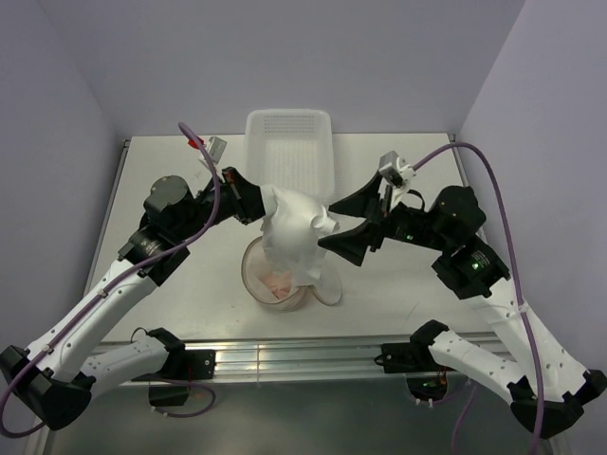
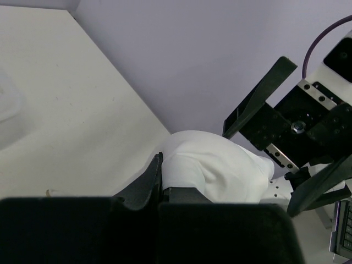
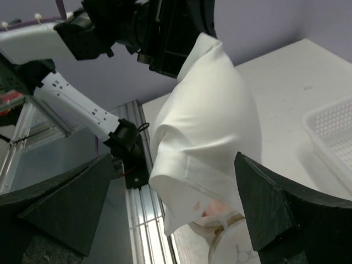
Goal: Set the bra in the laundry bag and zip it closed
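My left gripper (image 1: 258,201) is shut on the top edge of the white bra (image 1: 296,235) and holds it hanging in the air. The bra's lower end dangles over the open peach mesh laundry bag (image 1: 258,281), whose round lid lies flopped to the right. My right gripper (image 1: 353,224) is wide open just to the right of the bra, empty. In the right wrist view the bra (image 3: 212,115) hangs between my spread fingers (image 3: 278,212), with the bag's rim (image 3: 231,234) below it. In the left wrist view the bra (image 2: 220,168) is pinched in my left gripper (image 2: 161,179).
A white perforated plastic basket (image 1: 289,142) stands at the back middle of the table, just behind the bra; its corner shows in the right wrist view (image 3: 333,129). An aluminium rail (image 1: 303,358) runs along the near edge. Purple walls close in the back and sides.
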`<act>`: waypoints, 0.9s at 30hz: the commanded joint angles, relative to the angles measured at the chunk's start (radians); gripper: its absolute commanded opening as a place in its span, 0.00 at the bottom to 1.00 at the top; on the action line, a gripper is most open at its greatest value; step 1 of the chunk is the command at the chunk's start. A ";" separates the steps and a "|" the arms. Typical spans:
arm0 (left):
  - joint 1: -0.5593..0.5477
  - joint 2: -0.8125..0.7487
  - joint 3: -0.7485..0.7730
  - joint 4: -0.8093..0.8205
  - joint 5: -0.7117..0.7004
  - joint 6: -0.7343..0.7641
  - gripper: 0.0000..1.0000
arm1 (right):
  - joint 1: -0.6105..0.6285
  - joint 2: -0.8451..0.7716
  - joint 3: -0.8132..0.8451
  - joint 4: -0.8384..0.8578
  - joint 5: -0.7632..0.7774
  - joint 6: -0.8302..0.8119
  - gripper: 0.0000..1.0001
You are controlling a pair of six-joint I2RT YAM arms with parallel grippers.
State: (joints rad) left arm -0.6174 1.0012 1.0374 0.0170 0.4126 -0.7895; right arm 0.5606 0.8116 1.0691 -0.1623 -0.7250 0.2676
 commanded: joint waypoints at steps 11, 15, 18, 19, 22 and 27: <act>0.001 0.005 0.036 0.043 -0.015 -0.005 0.00 | 0.235 0.086 0.071 -0.089 0.410 -0.137 1.00; 0.001 -0.001 0.036 0.034 -0.024 0.004 0.00 | 0.257 0.049 0.035 -0.033 0.525 -0.143 1.00; -0.001 -0.010 0.029 0.028 -0.054 0.010 0.00 | 0.265 0.017 0.037 -0.017 0.501 -0.146 1.00; 0.001 -0.006 0.030 0.026 -0.058 0.012 0.00 | 0.272 0.011 0.046 -0.017 0.506 -0.154 1.00; -0.002 0.008 0.038 0.029 -0.058 0.013 0.00 | 0.294 0.049 0.101 -0.048 0.550 -0.188 1.00; -0.010 0.037 0.076 0.008 -0.064 0.029 0.00 | 0.373 0.139 0.189 -0.181 0.620 -0.299 1.00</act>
State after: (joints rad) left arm -0.6220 1.0260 1.0496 0.0120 0.3618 -0.7795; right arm 0.8967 0.9039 1.1965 -0.2745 -0.1841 0.0608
